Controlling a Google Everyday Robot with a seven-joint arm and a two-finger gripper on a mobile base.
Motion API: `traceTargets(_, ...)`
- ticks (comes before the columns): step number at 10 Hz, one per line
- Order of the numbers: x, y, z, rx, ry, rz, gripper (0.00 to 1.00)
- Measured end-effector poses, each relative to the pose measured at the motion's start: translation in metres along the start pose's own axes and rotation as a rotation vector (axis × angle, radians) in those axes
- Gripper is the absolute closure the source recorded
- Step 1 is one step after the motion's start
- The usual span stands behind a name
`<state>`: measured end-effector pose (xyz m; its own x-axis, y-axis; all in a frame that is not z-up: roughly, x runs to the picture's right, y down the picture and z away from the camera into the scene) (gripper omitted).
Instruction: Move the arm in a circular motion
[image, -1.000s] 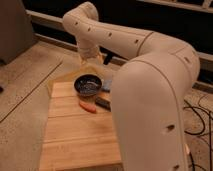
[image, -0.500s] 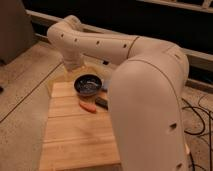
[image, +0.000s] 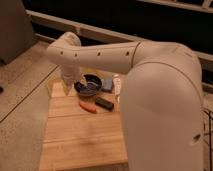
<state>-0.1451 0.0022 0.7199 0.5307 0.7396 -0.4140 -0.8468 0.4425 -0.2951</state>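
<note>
The arm (image: 150, 85) is a very large cream robot arm of thick smooth segments with small dark holes. It fills the right side of the camera view and reaches left across the far end of a wooden table (image: 82, 137). Its last joint (image: 65, 47) bends down at the table's far left corner. The gripper (image: 74, 81) hangs there, just left of a dark bowl (image: 90, 84), well above the table.
Next to the bowl lie a blue object (image: 107, 85) and a white bottle (image: 117, 85). An orange-red item (image: 87, 106) and a black block (image: 104, 103) lie in front of the bowl. Speckled floor lies left; a dark wall with rails is behind.
The arm's far end has swung left and downward, from above the bowl's far side to the table's far left corner.
</note>
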Motion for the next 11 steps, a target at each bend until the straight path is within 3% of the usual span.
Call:
traceTargets(5,0.05,-0.052,-0.016,0.063,-0.008,0.205,0.35)
traceTargets(8,0.074,-0.123,-0.039,0.143,0.016,0.378,0.35)
traceTargets(11,0.064,-0.19,-0.056,0.189,0.041,0.49,0.35)
